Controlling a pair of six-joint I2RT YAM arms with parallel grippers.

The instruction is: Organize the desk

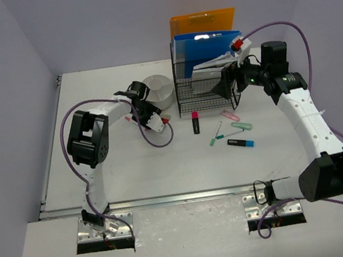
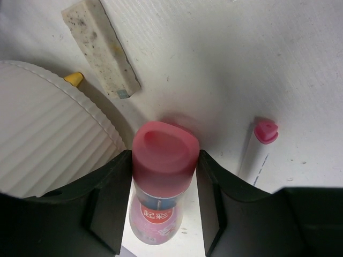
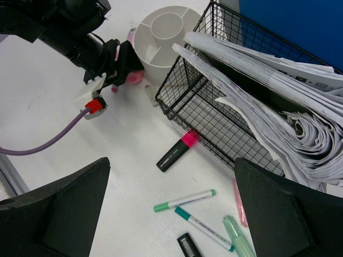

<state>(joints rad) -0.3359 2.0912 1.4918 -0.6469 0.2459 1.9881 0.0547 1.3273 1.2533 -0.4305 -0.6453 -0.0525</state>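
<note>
Pink-capped tube (image 2: 163, 147) pinched by left gripper (image 2: 165, 171) beside cup (image 2: 48, 139), likely bound for it. Right gripper (image 3: 171, 179) spread, empty

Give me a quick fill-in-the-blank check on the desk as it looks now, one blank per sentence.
The left pincer is shut on a marker with a ___ cap.
The loose papers stand in the black wire ___.
The right pincer is ___ and holds nothing.
Missing words: pink; basket; open.
</note>
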